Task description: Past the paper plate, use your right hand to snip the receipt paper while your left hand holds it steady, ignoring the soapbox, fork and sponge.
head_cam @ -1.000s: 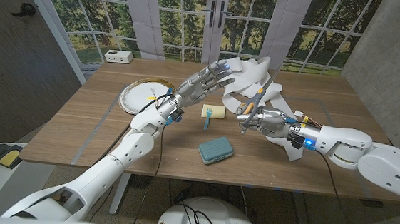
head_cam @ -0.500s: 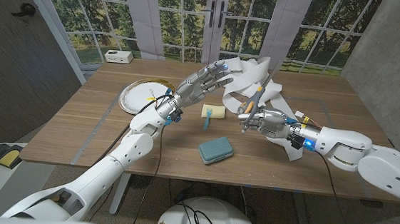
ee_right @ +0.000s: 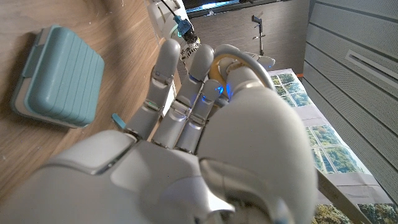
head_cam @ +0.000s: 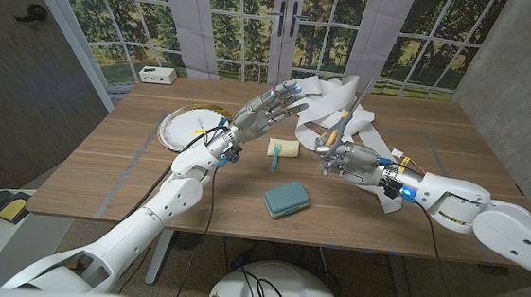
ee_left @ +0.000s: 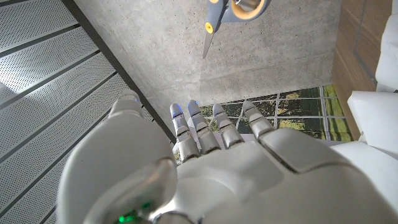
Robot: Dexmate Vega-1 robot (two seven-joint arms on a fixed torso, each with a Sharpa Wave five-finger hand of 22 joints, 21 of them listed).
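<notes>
While the receipt paper point(head_cam: 330, 106) lies on the far middle of the table point(head_cam: 93, 168), past the paper plate point(head_cam: 187, 125), its crumpled length is seen running from the left hand point(head_cam: 271, 108) down toward the right forearm. The paper's upper end is not gripped by the left hand. Just beside and below it, the right hand point(head_cam: 344, 157) is closed around the scissors point(head_cam: 343, 123), whose blades are pointed up over the paper; whether they are parted cannot be told. The soapbox point(head_cam: 286, 199) is left nearer.
</notes>
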